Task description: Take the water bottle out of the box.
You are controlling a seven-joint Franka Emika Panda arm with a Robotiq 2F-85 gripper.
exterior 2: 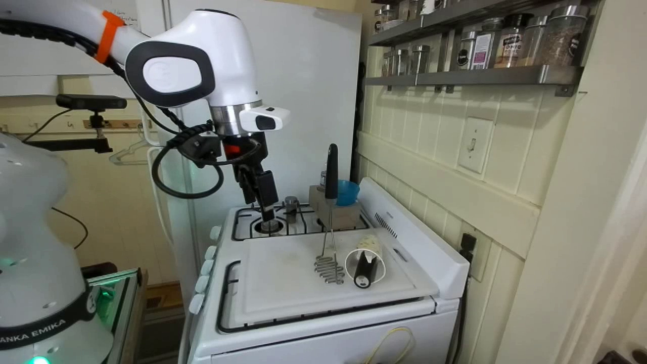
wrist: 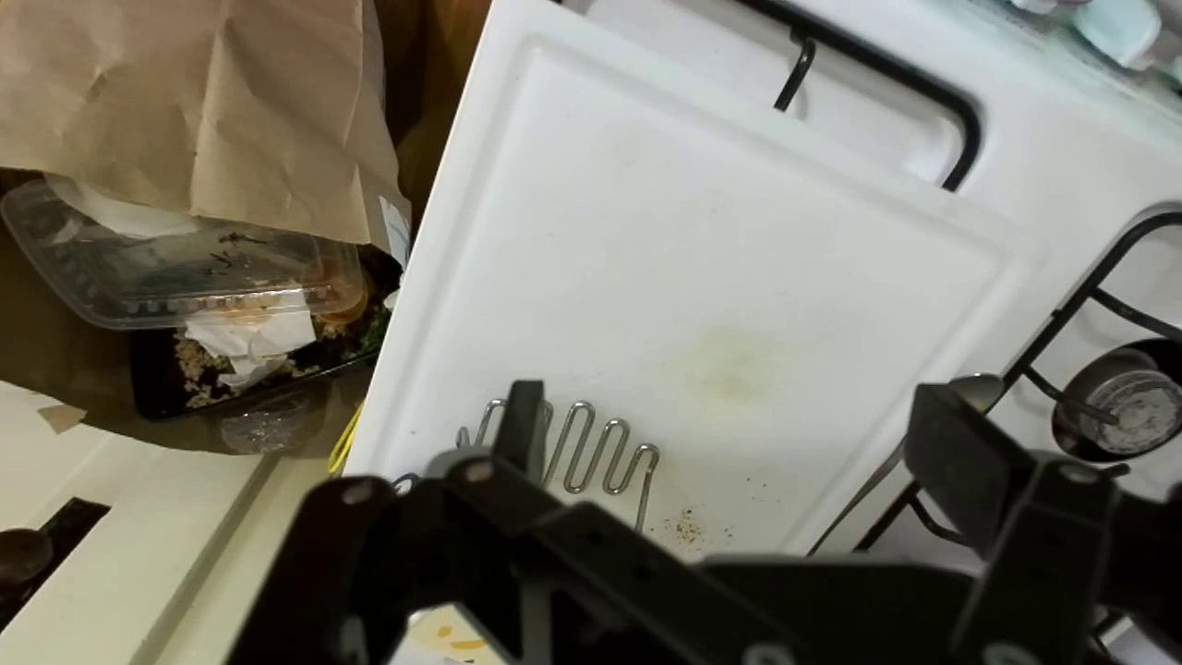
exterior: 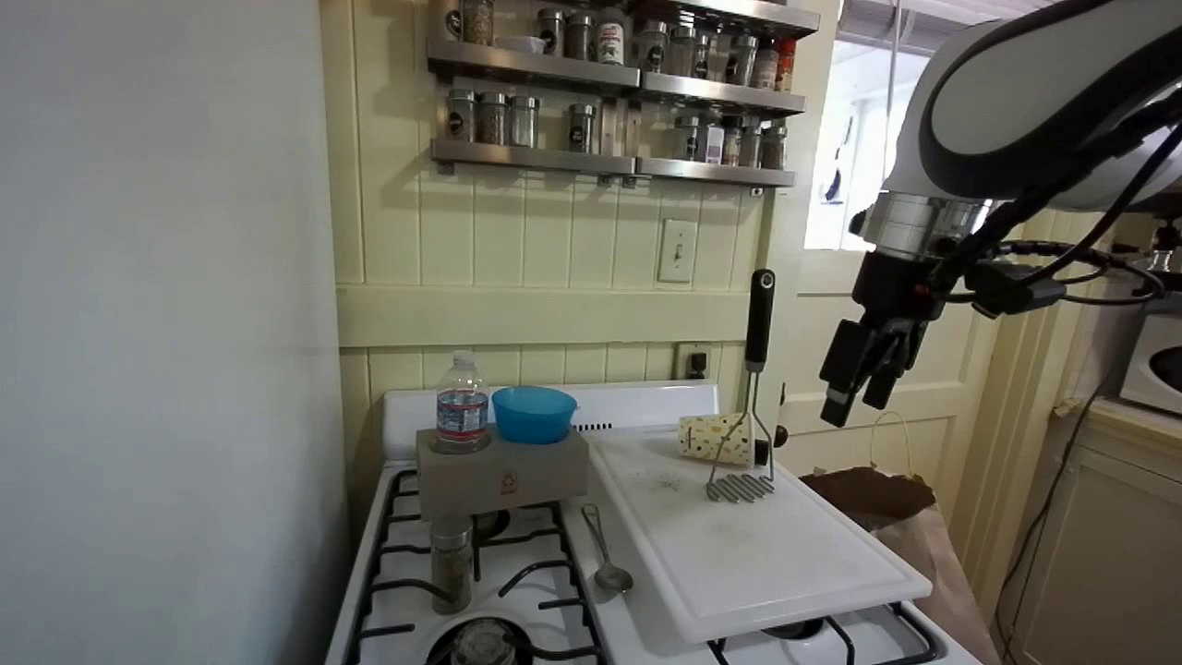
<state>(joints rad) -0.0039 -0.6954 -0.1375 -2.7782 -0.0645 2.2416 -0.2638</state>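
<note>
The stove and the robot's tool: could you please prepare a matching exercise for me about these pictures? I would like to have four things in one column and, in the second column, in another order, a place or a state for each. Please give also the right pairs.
1. water bottle
2. masher
3. patterned cup
4. tool

A. lying on its side
B. jaws apart, holding nothing
C. upright, beside the blue bowl
D. standing on the white board, handle up

Right pairs: 1-C, 2-D, 3-A, 4-B
</note>
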